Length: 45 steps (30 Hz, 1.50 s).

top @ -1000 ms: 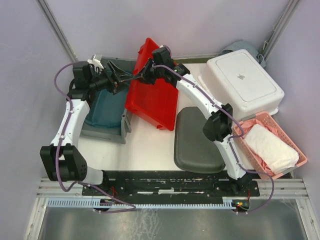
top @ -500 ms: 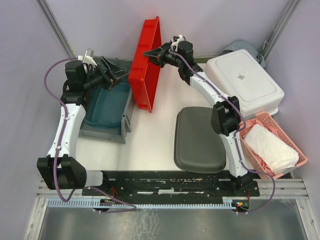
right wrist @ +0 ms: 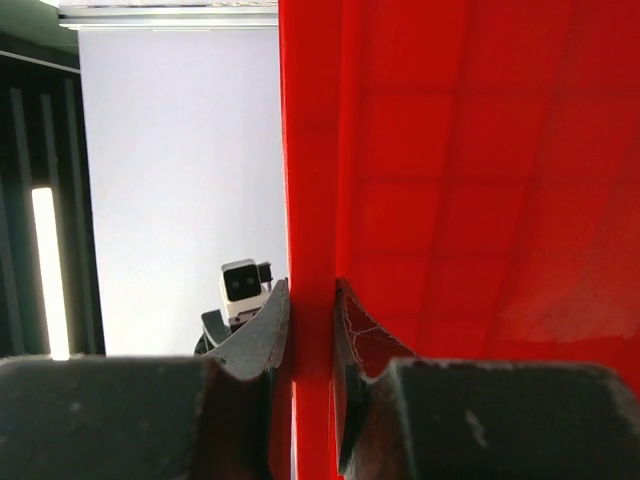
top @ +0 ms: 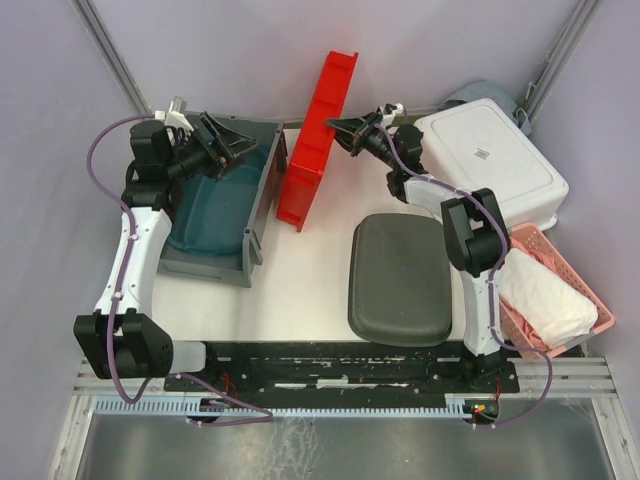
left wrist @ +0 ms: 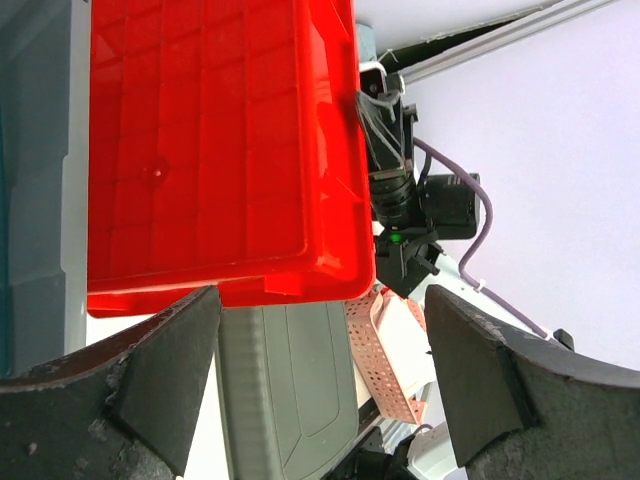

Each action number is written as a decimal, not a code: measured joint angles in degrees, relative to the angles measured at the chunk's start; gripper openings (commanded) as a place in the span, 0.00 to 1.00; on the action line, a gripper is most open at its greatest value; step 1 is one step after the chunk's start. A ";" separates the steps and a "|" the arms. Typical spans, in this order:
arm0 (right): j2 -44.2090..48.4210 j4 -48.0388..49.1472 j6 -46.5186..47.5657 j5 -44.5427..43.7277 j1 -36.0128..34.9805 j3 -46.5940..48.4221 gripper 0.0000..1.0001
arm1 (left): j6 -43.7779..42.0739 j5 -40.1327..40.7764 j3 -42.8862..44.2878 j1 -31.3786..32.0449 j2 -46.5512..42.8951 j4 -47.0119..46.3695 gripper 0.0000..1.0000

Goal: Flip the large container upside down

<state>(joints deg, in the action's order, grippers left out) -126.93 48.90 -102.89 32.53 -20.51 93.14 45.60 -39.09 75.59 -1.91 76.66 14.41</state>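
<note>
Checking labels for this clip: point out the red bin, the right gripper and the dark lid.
red bin point(top: 312, 145), top view, upright wall
right gripper point(right wrist: 311, 322), right wrist view, between fingertips
dark lid point(top: 398, 280), top view, centre

The red container point(top: 313, 140) is glossy moulded plastic, ribbed in squares; beside it, the grey lid point(top: 398, 280) looks matt and smooth.

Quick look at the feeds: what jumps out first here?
The red container stands on its edge at the back centre of the table, with the right gripper shut on its rim. The left gripper hangs open just to its left, above the grey bin.
</note>
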 measured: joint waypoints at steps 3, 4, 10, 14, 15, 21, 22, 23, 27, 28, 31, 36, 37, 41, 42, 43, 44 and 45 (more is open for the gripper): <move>2.75 4.83 -1.16 0.70 1.77 -6.91 0.18 | 0.00 0.00 0.00 0.00 0.00 0.00 0.89; 3.89 5.86 -1.27 1.05 2.47 -9.20 0.25 | 0.00 0.00 0.00 0.00 0.00 0.00 0.89; 12.70 0.50 3.56 5.27 6.29 -20.68 0.61 | 0.00 0.00 -0.02 0.00 0.11 0.00 0.89; 19.17 -18.36 16.00 7.61 7.39 -22.08 0.74 | -0.07 0.13 0.00 0.35 0.66 0.28 0.89; 20.57 -22.80 19.19 7.65 7.45 -21.88 0.76 | -0.09 0.35 0.00 0.50 0.87 0.63 0.89; 25.70 -59.95 42.32 4.37 7.08 -11.80 0.83 | -0.98 1.95 0.96 2.27 2.14 3.30 0.89; 25.77 -63.49 44.09 3.82 7.08 -10.38 0.84 | -0.98 2.05 0.98 2.45 2.19 3.30 0.89; 25.83 -68.00 46.36 3.10 7.08 -8.55 0.85 | -1.03 2.19 1.05 2.69 2.27 3.32 0.89; 25.86 -82.71 54.47 -0.83 7.08 -2.54 0.94 | -1.14 2.91 1.31 3.56 2.58 3.50 0.89; 25.92 -85.48 56.13 -2.05 7.08 -1.46 1.00 | -1.16 3.04 1.33 3.76 2.60 3.52 0.89; 26.73 -94.27 62.79 -8.22 7.08 0.83 0.99 | -1.20 3.19 1.55 4.59 2.73 3.58 0.89; 27.12 -105.61 71.30 -17.53 7.08 4.90 0.99 | -2.91 4.68 3.56 7.04 4.09 5.01 0.89; 27.15 -107.30 72.81 -19.32 7.08 5.88 0.99 | -3.21 4.96 4.00 7.67 4.35 5.35 0.90; 27.96 -109.26 75.56 -21.81 7.08 6.51 1.00 | -4.15 6.03 4.55 9.49 4.85 6.23 0.90; 28.02 -109.35 75.78 -21.88 7.13 6.51 0.98 | -4.33 6.05 4.61 9.77 5.03 6.49 0.90; 28.02 -109.24 75.80 -21.84 7.13 6.51 0.95 | -4.46 6.10 4.63 9.97 5.27 6.56 0.90; 27.98 -109.09 75.76 -21.68 7.13 6.51 0.92 | -4.63 6.12 4.63 10.05 5.44 6.58 0.90; 27.96 -108.87 75.73 -21.44 7.10 6.51 0.86 | -4.74 6.21 4.72 10.16 5.73 6.75 0.90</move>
<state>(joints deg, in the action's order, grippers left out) -98.98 -59.96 -27.16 11.09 -13.41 99.66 40.86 -32.88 80.31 8.25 82.39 21.17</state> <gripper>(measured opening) 0.959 0.895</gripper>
